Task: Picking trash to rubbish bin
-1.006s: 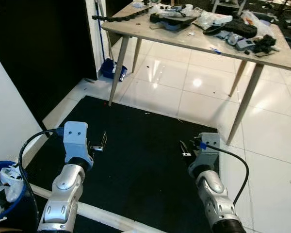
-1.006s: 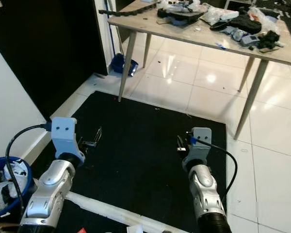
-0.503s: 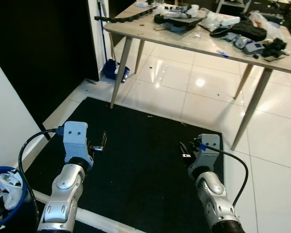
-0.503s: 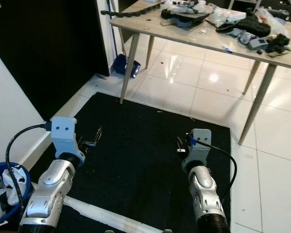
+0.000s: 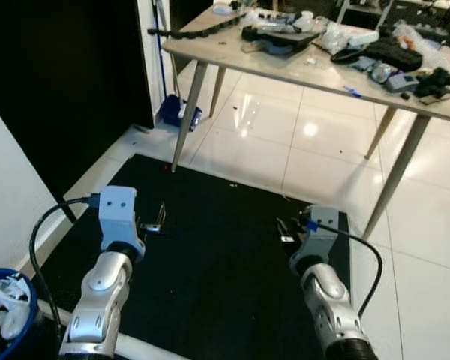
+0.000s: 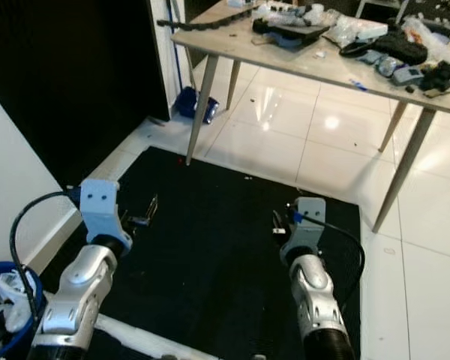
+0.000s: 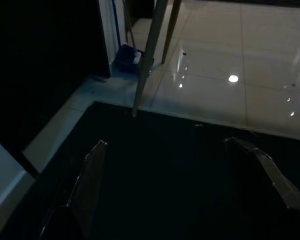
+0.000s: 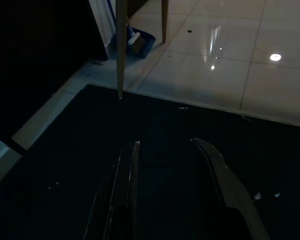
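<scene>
Both the left pincer [image 5: 156, 219] and right pincer [image 5: 283, 229] hover empty, fingers spread, over the black mat [image 5: 217, 262]. The blue bin [image 5: 7, 315] holding trash sits behind the left pincer, to its outer side.

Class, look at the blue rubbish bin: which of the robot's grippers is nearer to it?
Left. The blue rubbish bin sits at the robot's near left; the left gripper hovers over the black mat just beyond it, while the right gripper is further across.

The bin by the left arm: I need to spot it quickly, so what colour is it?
Blue; the bin shows best in the right eye view.
</scene>
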`<state>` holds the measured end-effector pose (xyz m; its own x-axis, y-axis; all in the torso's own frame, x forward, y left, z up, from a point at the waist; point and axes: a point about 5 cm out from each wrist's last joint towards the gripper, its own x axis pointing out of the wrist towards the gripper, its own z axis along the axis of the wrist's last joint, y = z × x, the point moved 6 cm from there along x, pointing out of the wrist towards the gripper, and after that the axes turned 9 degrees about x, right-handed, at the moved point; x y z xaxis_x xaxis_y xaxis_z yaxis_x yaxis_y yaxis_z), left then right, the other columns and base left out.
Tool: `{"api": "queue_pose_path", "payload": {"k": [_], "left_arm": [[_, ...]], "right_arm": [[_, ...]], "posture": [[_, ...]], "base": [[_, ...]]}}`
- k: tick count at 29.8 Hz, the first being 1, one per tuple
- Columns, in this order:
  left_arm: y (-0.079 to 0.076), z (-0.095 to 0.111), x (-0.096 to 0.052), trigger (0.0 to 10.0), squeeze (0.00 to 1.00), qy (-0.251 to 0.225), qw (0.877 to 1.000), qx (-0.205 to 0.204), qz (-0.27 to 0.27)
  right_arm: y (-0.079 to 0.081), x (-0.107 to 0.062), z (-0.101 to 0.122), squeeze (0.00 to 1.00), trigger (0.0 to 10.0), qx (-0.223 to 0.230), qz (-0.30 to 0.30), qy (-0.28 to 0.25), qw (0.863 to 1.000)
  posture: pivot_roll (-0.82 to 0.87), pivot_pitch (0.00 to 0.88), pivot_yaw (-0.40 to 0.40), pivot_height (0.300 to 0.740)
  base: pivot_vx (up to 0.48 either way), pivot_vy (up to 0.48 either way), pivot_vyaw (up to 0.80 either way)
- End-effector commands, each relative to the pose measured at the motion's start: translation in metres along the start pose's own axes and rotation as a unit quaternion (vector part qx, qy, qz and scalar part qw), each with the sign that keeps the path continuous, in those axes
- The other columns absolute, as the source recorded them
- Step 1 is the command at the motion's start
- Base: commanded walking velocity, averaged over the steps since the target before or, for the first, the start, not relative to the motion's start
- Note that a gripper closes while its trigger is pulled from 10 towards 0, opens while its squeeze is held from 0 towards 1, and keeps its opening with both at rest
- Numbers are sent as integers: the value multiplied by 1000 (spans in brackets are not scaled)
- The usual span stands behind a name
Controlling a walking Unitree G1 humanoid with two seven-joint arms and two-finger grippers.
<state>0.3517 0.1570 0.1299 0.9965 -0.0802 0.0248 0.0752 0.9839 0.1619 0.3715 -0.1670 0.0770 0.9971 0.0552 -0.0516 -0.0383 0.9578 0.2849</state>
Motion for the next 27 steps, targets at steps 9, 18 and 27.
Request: {"api": "queue_pose_path", "payload": {"k": [9, 18, 27], "left_arm": [[-3, -8, -2, 10000, 0, 14, 1000, 0, -4], [-2, -8, -2, 10000, 0, 15, 1000, 0, -4], [-3, -9, -4, 10000, 0, 17, 1000, 1, -4]], "right_arm": [[-6, -2, -3, 0, 10000, 7, -10, 5, 1000], [-5, -3, -4, 0, 10000, 12, -10, 7, 1000], [-3, -2, 4, 0, 10000, 6, -3, -5, 1000]], "posture": [[44, 143, -13, 740], [45, 147, -11, 740], [39, 143, -14, 740]], "base": [[289, 0, 0], [293, 0, 0], [298, 0, 0]]}}
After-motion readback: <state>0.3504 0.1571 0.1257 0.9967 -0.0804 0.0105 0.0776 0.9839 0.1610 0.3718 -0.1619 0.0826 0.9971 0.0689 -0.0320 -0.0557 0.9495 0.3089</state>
